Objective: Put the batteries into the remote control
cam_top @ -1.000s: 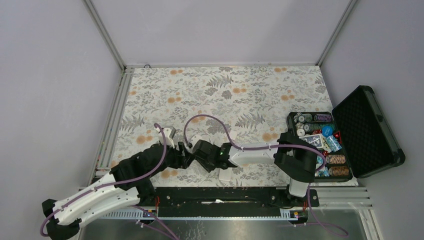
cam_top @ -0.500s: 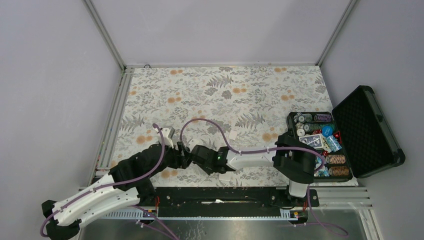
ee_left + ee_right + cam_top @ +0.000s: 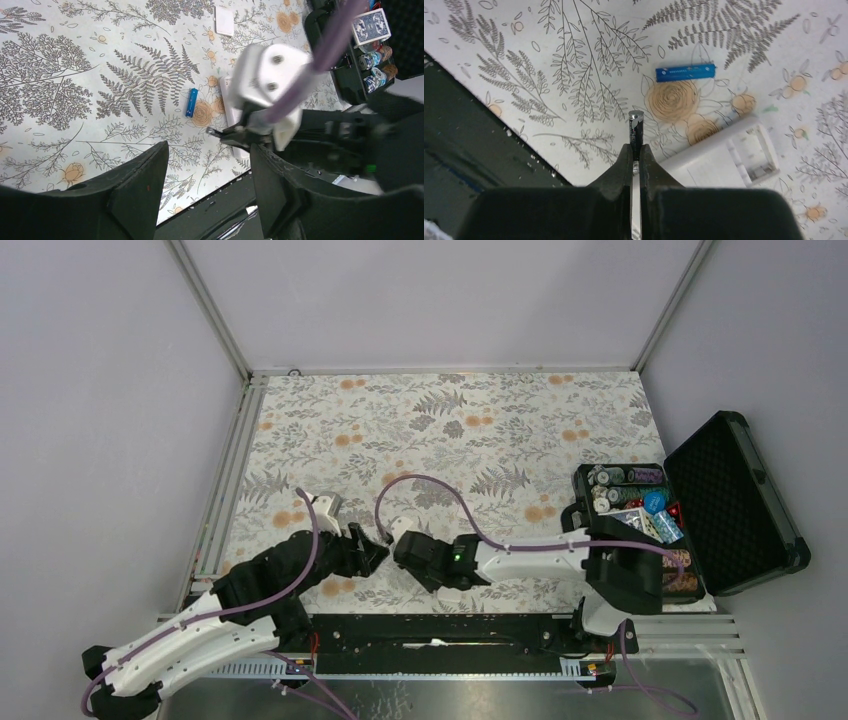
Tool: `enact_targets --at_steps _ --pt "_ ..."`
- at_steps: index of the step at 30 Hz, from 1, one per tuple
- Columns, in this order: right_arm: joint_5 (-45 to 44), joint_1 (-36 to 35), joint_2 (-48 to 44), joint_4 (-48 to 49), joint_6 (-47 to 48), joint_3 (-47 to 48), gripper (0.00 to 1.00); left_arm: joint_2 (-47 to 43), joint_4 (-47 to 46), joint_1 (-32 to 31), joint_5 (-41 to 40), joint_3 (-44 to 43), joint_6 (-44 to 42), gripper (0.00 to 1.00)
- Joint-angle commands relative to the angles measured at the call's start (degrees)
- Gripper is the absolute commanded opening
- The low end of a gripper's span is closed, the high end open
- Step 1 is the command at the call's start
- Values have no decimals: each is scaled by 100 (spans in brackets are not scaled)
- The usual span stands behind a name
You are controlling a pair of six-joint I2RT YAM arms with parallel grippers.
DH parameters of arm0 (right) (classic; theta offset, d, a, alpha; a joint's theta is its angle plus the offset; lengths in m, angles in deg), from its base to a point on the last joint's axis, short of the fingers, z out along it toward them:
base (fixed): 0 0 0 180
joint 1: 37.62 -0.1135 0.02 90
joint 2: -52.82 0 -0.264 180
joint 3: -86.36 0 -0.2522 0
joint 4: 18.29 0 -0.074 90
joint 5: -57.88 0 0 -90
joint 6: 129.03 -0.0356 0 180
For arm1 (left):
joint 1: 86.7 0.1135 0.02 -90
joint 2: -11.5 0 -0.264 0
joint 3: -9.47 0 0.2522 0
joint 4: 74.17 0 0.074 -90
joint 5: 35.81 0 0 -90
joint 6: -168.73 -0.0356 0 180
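Note:
My right gripper is shut on a slim battery that sticks out past the fingertips, silver end forward, held above the floral cloth. A second blue battery lies flat on the cloth just beyond it and also shows in the left wrist view. The white remote control lies back up to the right, its battery bay open. My left gripper is open and empty, facing the right gripper's tip. In the top view the two grippers, left and right, meet near the front edge.
The remote's white cover lies farther back on the cloth. An open black case with chip stacks, dice and a blue-backed card deck stands at the right. The cloth's front edge and dark rail are close by.
The right arm has swung its elbow to the right and its gripper has shifted slightly right and nearer. The left gripper has barely moved. The loose battery and remote stay put.

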Motion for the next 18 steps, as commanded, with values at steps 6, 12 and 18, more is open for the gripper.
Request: enact_targets --at_steps 6,12,18 --pt "-452 -50 -1354 -582 -42 -416 0 205 -430 4 158 107 74 64" --pt "-982 -46 -1629 -1027 416 -465 0 545 -809 4 299 192 34 64" --pt "-1130 55 -1910 -784 1170 -767 0 894 -1198 4 396 297 -22 64"
